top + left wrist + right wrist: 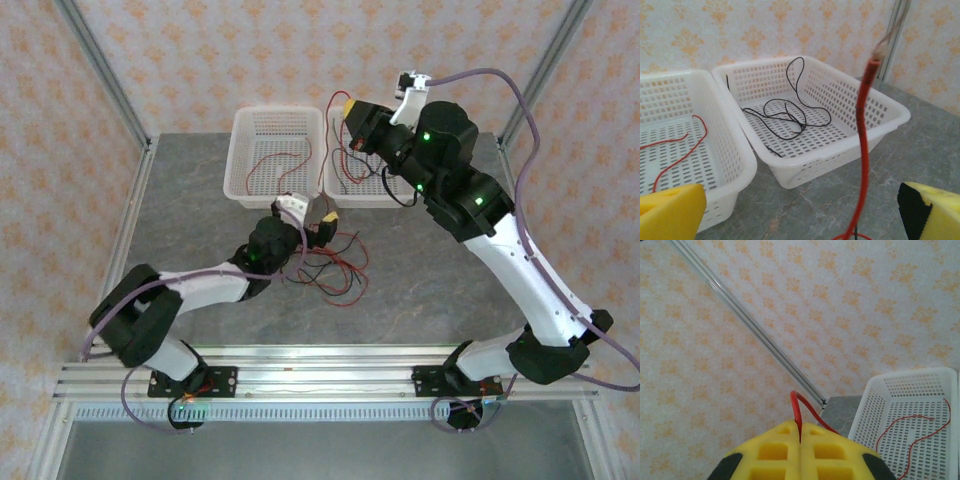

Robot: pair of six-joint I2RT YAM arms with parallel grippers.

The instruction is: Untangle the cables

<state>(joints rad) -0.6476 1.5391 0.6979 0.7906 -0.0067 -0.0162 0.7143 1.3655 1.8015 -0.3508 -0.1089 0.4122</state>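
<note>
I find the right gripper (800, 435) pinching a red cable (798, 407), the left gripper (800, 215) wide around it, over the grey table (450, 290), papered walls (715, 365) behind.

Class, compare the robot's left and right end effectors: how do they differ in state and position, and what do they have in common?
The left end effector is open, jaws wide apart; the right end effector is shut. The left end effector grips nothing; the right end effector pinches a red cable. The left end effector sits low by the tangle on the table; the right end effector is raised near the baskets. Both have yellow pads.
</note>
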